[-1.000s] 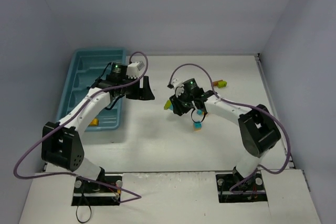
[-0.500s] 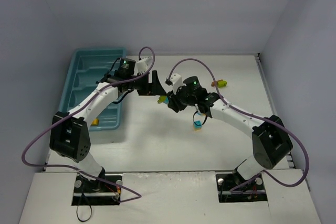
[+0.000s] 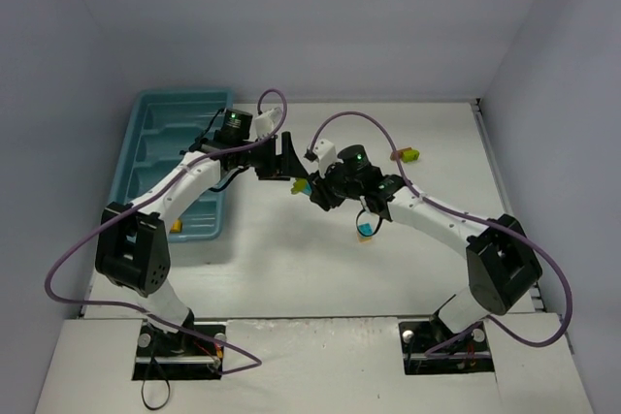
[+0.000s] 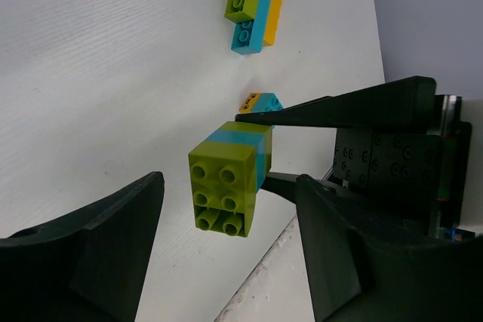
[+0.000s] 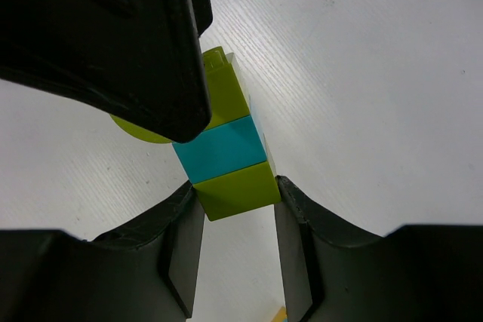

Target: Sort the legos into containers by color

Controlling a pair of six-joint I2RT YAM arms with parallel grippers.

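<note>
Two black-and-white robot arms, seen from above, reach toward each other over the middle of a white counter (image 3: 291, 269).

The right claw (image 5: 236, 186) is clenched on a small stack of studded plastic bricks (image 5: 226, 152), coloured lime green, cyan, lime green. Its two black fingers grip the lime brick at the end nearest its wrist, and the stack is held in the air above the counter.

The left claw (image 4: 226, 201) is released. Its wide black fingers stand on either side of the stack, with a gap showing on each side in the left wrist view. In the right wrist view, one left finger crosses in front of the stack's far end; whether it touches cannot be told.

A rectangular teal-blue plastic tray (image 3: 182, 96) with long parallel compartments lies at the far left of the counter, well apart from the stack. A small orange brick (image 3: 175, 227) sits at its near end; which compartment is unclear.

A cyan brick (image 3: 365, 230) lies loose on the counter beside the right arm. Lime and orange bricks (image 3: 406, 154) lie farther back on the right.
</note>
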